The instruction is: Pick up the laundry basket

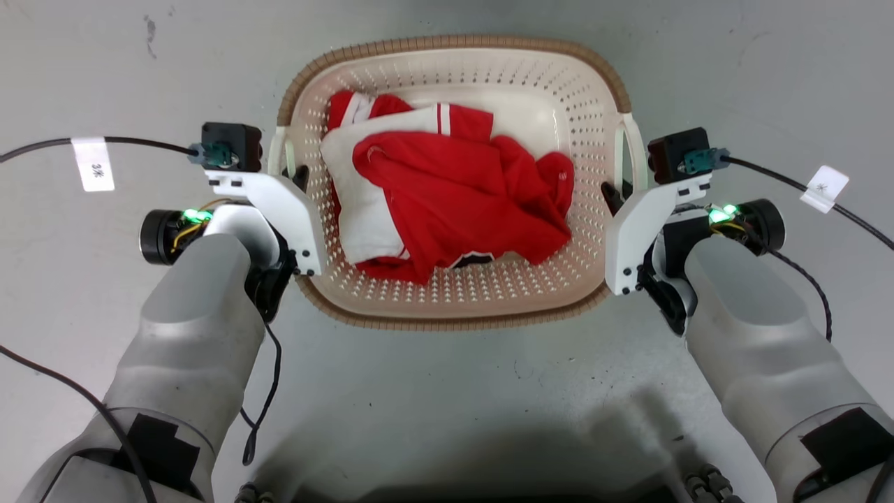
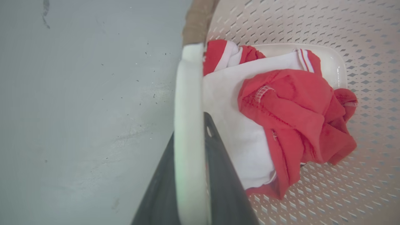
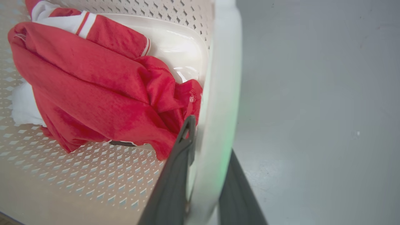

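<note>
The head view takes in the whole basket [image 1: 454, 316], straight ahead on the grey floor [image 1: 447, 398] between the two forearms. No view shows whether its base rests on the floor or is just clear of it. This view also shows the brown rim all the way round and a black cable [image 1: 140, 142] with a white tag [image 1: 93, 164] trailing from the left wrist. The wrist views show what the head view hides, which is how each pair of fingers meets a handle.

In the left wrist view the left gripper [image 2: 189, 131] straddles the white left handle [image 2: 187, 78], with one dark finger [image 2: 156, 193] outside it and one inside, both pressed against it. The gripper is clamped on the basket. In the right wrist view the right gripper [image 3: 212, 137] holds the right handle [image 3: 225, 62] the same way, and its inner finger [image 3: 175, 181] is just beside the clothes.

Both forearms reach forward and a little inward, wrists level with the rim, one gripper on each short side.

Inside the basket lies a crumpled red garment [image 1: 461, 195] on top of a white one [image 1: 356, 209]. The pile sits toward the left, leaving a patch of the glossy bottom [image 1: 531, 119] bare at the far right.
</note>
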{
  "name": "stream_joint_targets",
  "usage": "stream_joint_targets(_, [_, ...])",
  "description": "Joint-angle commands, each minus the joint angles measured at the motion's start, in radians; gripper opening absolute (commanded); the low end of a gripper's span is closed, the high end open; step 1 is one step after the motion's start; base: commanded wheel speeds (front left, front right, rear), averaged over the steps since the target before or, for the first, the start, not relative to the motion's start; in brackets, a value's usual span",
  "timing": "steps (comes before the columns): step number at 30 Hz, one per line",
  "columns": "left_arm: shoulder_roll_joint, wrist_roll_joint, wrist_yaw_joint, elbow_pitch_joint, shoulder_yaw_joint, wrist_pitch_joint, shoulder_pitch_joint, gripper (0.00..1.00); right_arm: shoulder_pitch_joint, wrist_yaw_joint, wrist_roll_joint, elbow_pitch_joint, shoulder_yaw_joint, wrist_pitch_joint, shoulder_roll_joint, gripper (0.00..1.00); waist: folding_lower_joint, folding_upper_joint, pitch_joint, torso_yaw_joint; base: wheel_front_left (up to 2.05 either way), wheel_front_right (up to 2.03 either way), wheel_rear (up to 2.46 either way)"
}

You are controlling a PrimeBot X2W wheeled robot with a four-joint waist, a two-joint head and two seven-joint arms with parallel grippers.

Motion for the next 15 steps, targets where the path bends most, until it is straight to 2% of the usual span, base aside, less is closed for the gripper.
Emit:
stream_joint_targets(1, [-0.005, -0.012, 0.0, -0.013, -0.023, 0.008, 0.006, 0.0, 0.01, 0.009, 0.016, -0.005, 0.023, 0.006, 0.012, 0.0, -0.0001, 0.0, -0.014, 0.001, 0.0, 0.0, 0.0])
stream_joint_targets(4, [0.0, -0.043, -0.001, -0.018, -0.051, 0.026, 0.008, 0.0, 0.014, 0.009, 0.048, -0.011, 0.052, 0.033, 0.014, 0.0, -0.0001, 0.0, -0.037, 0.0, 0.0, 0.0, 0.0])
stream_joint_targets(7, [0.002, -0.09, -0.002, -0.016, -0.112, 0.11, 0.024, 0.0, 0.023, 0.009, 0.103, -0.013, 0.093, 0.083, 0.015, 0.0, -0.0001, 0.0, -0.1, -0.005, 0.0, 0.0, 0.0])
stream_joint_targets(15, [0.012, -0.178, -0.005, -0.013, -0.173, 0.232, 0.034, 0.0, 0.039, 0.01, 0.194, -0.013, 0.154, 0.204, 0.017, 0.0, -0.0001, 0.0, -0.229, -0.008, 0.0, 0.0, 0.0])
